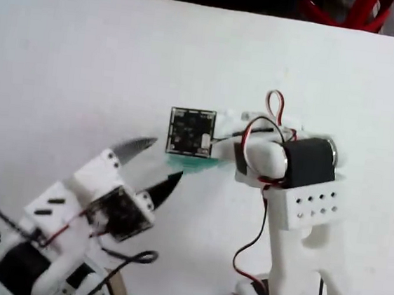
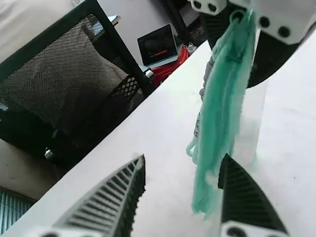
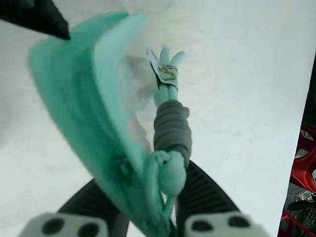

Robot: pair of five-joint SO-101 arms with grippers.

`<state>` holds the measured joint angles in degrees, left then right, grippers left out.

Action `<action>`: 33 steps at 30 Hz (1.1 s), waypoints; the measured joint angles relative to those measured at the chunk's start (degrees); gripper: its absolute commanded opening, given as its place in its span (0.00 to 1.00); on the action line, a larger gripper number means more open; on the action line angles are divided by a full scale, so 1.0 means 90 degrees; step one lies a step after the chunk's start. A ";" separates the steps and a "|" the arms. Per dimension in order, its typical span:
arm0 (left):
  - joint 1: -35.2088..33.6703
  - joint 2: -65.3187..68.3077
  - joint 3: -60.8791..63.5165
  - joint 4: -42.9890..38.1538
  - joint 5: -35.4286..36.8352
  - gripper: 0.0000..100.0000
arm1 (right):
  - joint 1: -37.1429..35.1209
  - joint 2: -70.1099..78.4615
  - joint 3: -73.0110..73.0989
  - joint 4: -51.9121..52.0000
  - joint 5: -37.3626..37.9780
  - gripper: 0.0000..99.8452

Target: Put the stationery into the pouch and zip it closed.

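High view, counter: the white counter (image 1: 87, 51) runs broad between the arms and its far edge, and toward its left edge.
High view, left arm: the left arm (image 1: 56, 217) rises from the near left corner. The left claw (image 1: 156, 163) is spread wide, its tips aimed at the counter's middle.
High view, right arm: the right arm (image 1: 297, 200) stands at the near edge, right of middle. Its camera board (image 1: 191, 131) covers most of the pouch (image 1: 196, 164), of which a green strip shows just beneath. Looped wires (image 1: 275, 106) lie above the wrist.
Left wrist view, claw: the left claw (image 2: 182, 192) is released, holding nothing. One finger (image 2: 244, 197) is just beside the hanging pouch (image 2: 224, 108).
Left wrist view, surroundings: the right claw (image 2: 247, 19) grips the pouch's upper end. A mesh chair (image 2: 64, 84), a screen (image 2: 158, 44) and a red frame (image 2: 170, 66) stand beyond the counter's edge.
Right wrist view, claw: the right claw (image 3: 148, 212) is clenched on the pouch (image 3: 84, 98), which is held above the counter's middle.
Right wrist view, obstacles: a grey cord stop (image 3: 172, 126) and a tag (image 3: 165, 69) hang beside the pouch. A dark tip of the left claw (image 3: 39, 17) is near the pouch's far end.
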<state>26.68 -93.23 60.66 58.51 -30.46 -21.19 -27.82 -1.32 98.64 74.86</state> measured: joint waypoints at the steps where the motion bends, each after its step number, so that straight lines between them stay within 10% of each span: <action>1: 0.0010 -0.0264 0.0000 0.0156 0.0000 0.25 | -0.0039 0.0000 0.0000 0.0000 -0.0029 0.02; 20: -0.0166 0.0137 0.1817 -0.2706 0.0850 0.25 | -0.0274 -0.0801 0.0234 0.0000 0.0107 0.02; 33: 0.0488 0.0274 0.1758 -0.2208 0.0879 0.25 | -0.1016 -0.1045 0.0664 0.0010 0.0303 0.02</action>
<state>31.08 -90.77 76.48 38.64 -22.55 -30.33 -37.23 4.66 98.73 77.58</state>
